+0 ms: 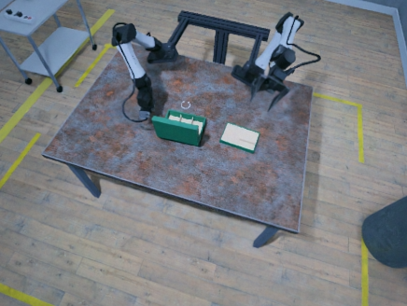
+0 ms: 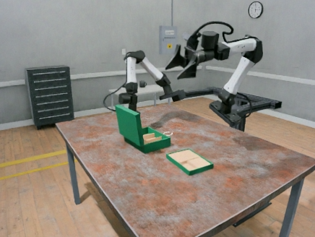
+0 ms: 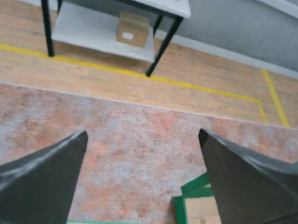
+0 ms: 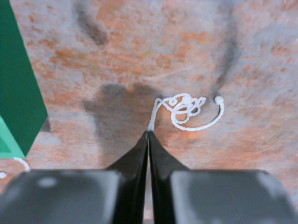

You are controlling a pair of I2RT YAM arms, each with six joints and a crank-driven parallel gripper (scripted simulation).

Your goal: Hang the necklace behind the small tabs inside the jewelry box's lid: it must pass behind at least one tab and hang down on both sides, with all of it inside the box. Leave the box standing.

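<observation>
The green jewelry box (image 1: 178,132) (image 2: 129,126) (image 3: 202,208) stands open, its lid upright on the front side and its tabs hidden. In the right wrist view, the lid (image 4: 19,95) is at the left. The white necklace (image 4: 200,126) lies partly bunched beside the box, a loose beaded end curving right. One strand runs up from the bunch to the tip of my right gripper (image 4: 148,134) (image 1: 145,115), which looks shut on it. My left gripper (image 1: 260,104) (image 2: 173,73) (image 3: 143,131) is open and empty, high over the back of the table.
A white C-shaped ring (image 1: 186,104) (image 2: 167,134) lies behind the box. A shallow green tray (image 1: 232,134) (image 2: 185,157) with pale lining lies beside the box, on the left arm's side. A dark frame (image 1: 221,25) stands behind the table.
</observation>
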